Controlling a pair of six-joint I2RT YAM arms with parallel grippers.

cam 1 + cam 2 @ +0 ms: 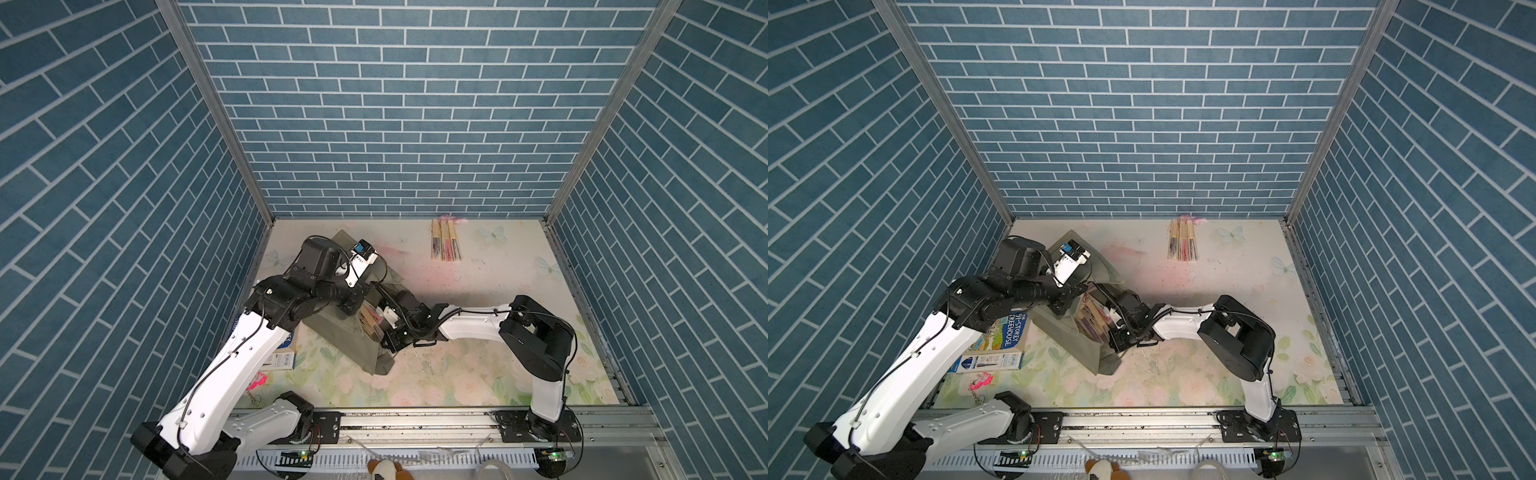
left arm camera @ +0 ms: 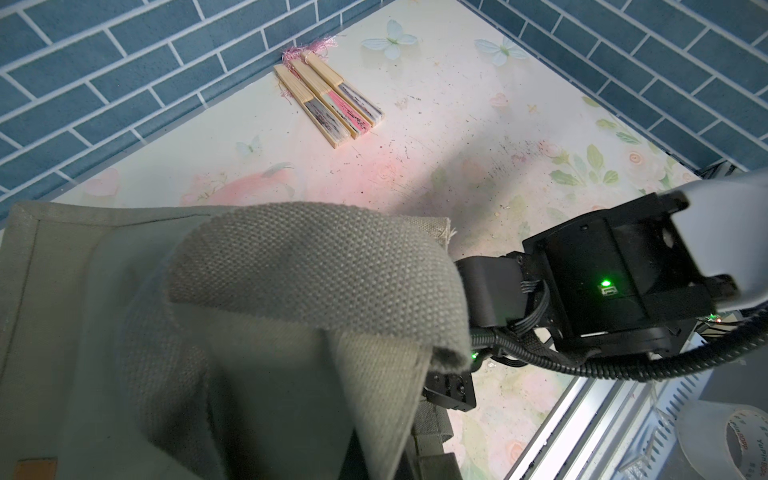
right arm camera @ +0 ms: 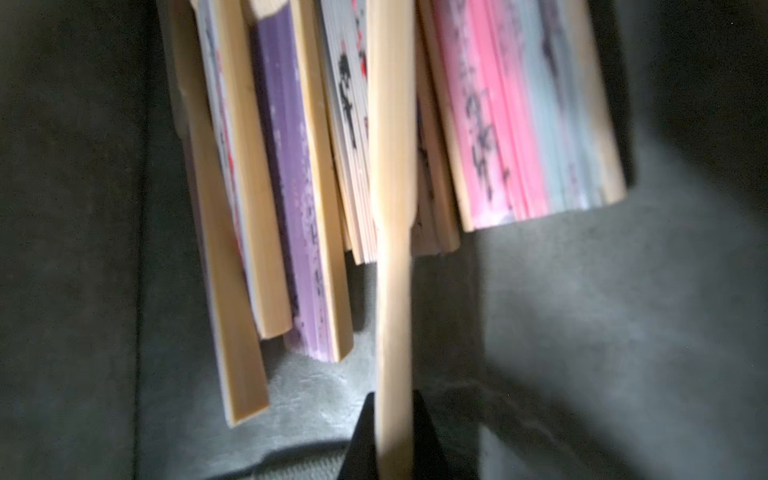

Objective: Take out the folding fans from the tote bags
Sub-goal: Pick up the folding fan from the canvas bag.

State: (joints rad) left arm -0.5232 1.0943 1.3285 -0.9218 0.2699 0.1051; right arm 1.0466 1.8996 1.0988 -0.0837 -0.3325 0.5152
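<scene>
Noted, nearest the front rail on the left, a pink keychain [image 1: 980, 380] and a boxed pen set [image 1: 988, 361] lying flat on the floral table [image 1: 457, 374], with a blue book [image 1: 1009, 330] just behind, partly under the left arm. Found the grey-green tote bag [image 1: 1059, 328] left of centre, lying on its side, mouth turned to the right and standing open. Logged a small orange mark [image 2: 33, 469] on its side. Located the left gripper [image 1: 1065, 308] at the mouth's upper edge, closed, fingers hidden in the wrist view under bag fabric and a strap [image 2: 316, 266]; could not confirm a hold on the cloth. Recorded a stack of folding fans [image 1: 1090, 318] inside the bag, showing pink, purple and black-speckled pleats. Found the right gripper [image 3: 392, 449] set inside the mouth, black fingertips [image 3: 363, 453] pressed against either side of one bamboo-edged fan [image 3: 392, 270], clamped near its end. Observed three more fans [image 1: 446, 245] well apart from the bag, side by side on the table by the far wall, pink tassels toward the wall.
</scene>
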